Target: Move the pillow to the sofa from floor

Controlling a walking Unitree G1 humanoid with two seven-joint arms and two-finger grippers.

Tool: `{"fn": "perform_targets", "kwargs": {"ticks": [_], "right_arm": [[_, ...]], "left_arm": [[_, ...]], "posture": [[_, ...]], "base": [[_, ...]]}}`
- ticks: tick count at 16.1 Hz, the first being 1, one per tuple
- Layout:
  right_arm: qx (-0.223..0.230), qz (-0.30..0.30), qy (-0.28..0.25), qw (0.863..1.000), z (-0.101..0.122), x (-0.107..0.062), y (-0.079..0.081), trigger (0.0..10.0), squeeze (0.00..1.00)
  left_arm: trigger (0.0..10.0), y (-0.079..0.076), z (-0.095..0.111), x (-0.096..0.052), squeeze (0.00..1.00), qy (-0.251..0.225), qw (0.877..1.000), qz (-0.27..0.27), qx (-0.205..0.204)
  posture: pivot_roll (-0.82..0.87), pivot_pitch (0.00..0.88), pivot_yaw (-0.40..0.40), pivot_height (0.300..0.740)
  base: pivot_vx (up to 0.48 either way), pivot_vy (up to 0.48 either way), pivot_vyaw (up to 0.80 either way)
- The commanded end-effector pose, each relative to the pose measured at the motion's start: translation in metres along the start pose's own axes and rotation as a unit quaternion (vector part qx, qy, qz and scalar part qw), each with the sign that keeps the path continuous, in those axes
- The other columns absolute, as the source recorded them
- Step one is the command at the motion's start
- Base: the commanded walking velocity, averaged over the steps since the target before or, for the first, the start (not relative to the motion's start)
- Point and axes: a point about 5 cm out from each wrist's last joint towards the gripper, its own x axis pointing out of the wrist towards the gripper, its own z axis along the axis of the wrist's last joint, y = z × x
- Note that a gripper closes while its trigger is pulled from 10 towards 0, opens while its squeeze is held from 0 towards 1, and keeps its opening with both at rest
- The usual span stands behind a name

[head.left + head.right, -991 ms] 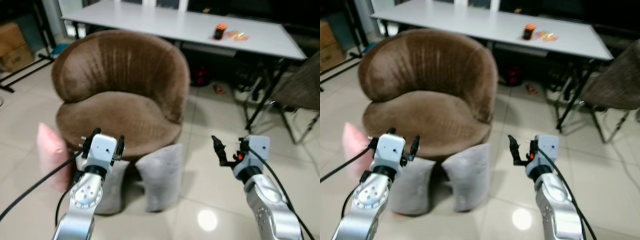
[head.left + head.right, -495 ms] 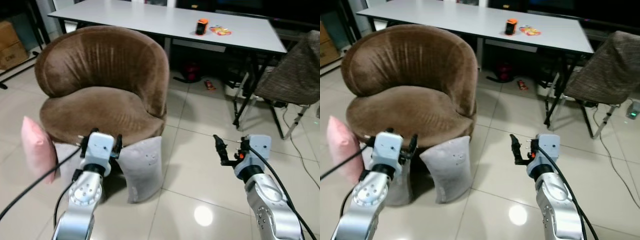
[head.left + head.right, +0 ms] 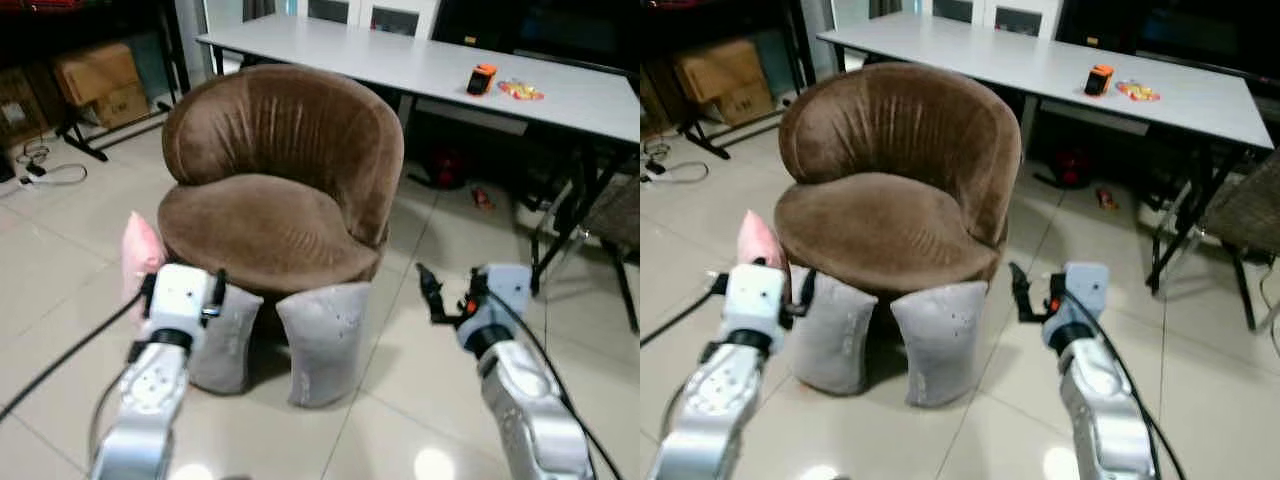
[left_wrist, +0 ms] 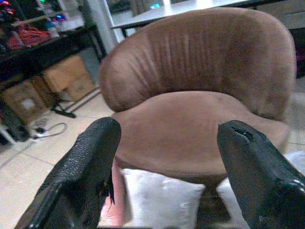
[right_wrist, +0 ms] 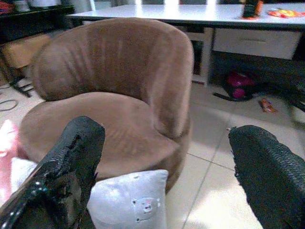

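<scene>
Facing three floor pillows by the sofa (image 3: 270,190), both claws wide and empty.
Grey pillow (image 3: 322,340) looks soft and light; right claw (image 3: 447,297) should pinch its top edge, left claw (image 4: 162,167) idle.

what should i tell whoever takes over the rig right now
Left gripper: open, holding nothing, raised facing the sofa.
Right gripper: open, holding nothing, raised right of the sofa.
Pillows: two grey pillows upright on the floor against the sofa's front; pink pillow upright at its left side.
Done: nothing moved, the seat holds no pillow.
Left: grasp a pillow, lift it onto the seat.
</scene>
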Motion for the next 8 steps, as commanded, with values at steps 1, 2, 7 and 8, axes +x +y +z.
{"fn": "perform_targets", "kwargs": {"ticks": [1,2,7,8], "right_arm": [[-0.004,-0.011,-0.003,1.0,0.0009,-0.0014,-0.0046,10.0,0.0],[-0.005,-0.012,-0.003,1.0,0.0011,-0.0012,-0.0046,10.0,0.0],[-0.013,-0.016,-0.006,1.0,0.0024,0.0012,-0.0054,10.0,0.0],[-0.031,-0.007,-0.004,0.999,0.0027,0.002,-0.0034,10.0,0.0]], "left_arm": [[10.0,-0.002,0.0053,0.0028,0.0,-0.009,1.0,-0.008,0.0],[10.0,-0.0021,0.0052,0.0028,0.0,-0.008,1.0,-0.009,0.001],[10.0,-0.0035,0.0058,0.0037,0.0,-0.01,1.0,-0.013,0.0],[10.0,-0.0038,0.0062,0.0039,0.0,-0.01,1.0,-0.013,0.0]], "posture": [[0.05,0.0,-0.027,0.74],[0.05,0.0,-0.027,0.74],[0.05,0.0,-0.029,0.74],[0.05,0.0,-0.03,0.74]], "base": [[0.341,0.0,0.0],[0.315,0.0,0.0],[0.313,0.0,0.0],[0.315,0.0,0.0]]}}
